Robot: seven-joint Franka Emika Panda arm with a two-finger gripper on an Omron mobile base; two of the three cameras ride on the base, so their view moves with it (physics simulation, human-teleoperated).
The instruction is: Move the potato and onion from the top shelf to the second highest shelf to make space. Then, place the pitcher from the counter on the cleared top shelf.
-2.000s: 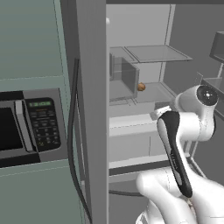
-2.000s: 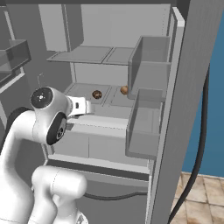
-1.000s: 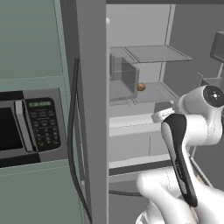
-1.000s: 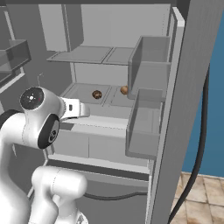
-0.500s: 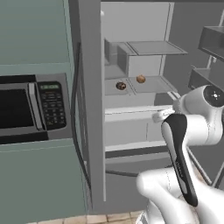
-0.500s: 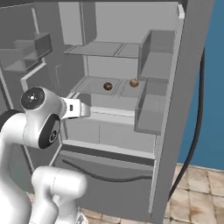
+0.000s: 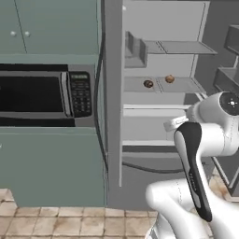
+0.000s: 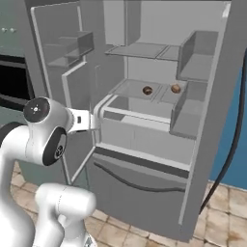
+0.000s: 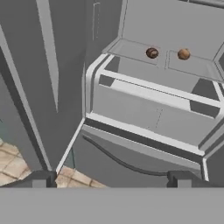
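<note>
The fridge stands open ahead of me. The top shelf (image 7: 179, 47) (image 8: 144, 50) is a bare pale-grey panel. One level lower lie the dark mottled potato (image 7: 148, 84) (image 8: 147, 90) (image 9: 152, 53) and, to its right, the orange-tan onion (image 7: 170, 79) (image 8: 175, 89) (image 9: 183, 54). My gripper (image 9: 111, 181) is open and holds nothing; it hangs well short of the fridge, below and left of both vegetables. The pitcher and the counter are out of view.
A black microwave (image 7: 42, 95) sits in grey-green cabinets (image 7: 51, 32) left of the fridge. The fridge doors (image 8: 62, 58) with bins (image 8: 200, 67) stand wide open on both sides. Below are the freezer drawer (image 8: 140, 178), its dark curved handle and a tiled floor (image 8: 226, 202).
The whole picture has shifted: the base has backed away from the fridge, so more of the floor and doors shows. Potato and onion keep their places. The gripper stays open.
</note>
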